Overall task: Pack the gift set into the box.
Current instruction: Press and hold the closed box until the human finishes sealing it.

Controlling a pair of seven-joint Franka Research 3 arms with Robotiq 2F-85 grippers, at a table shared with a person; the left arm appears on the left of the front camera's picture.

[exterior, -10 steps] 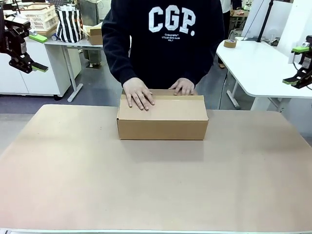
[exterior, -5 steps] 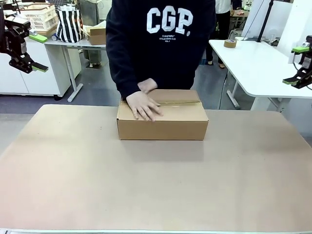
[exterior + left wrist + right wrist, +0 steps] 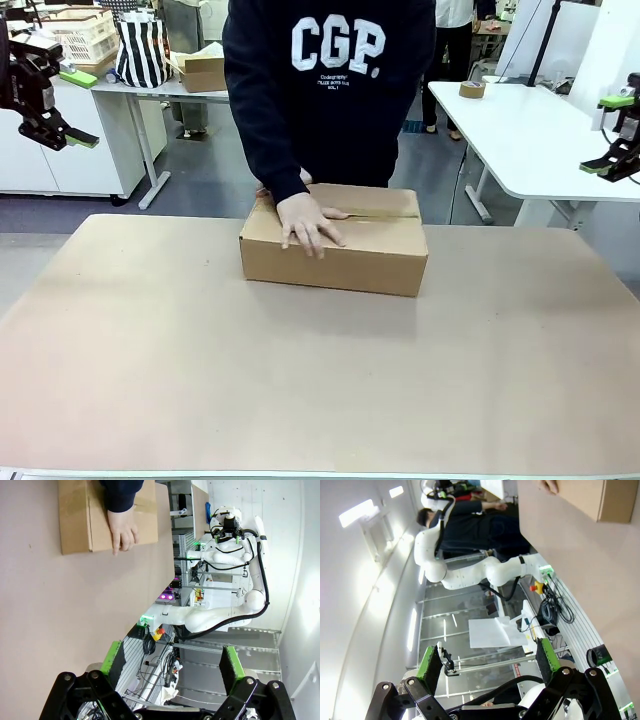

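A tan table (image 3: 300, 390) fills the lower half of the front view. The box (image 3: 335, 250) sits on it at the upper centre, flaps shut, with a tape seam along its top. Half a second ago its front face ran level with the frame; now it is skewed, its right end lower in the picture. The person's hand (image 3: 312, 222) lies flat on the lid, farther forward than before. The left gripper (image 3: 80, 108) at upper left and the right gripper (image 3: 607, 133) at the right edge hang where they were, jaws spread wide and empty.
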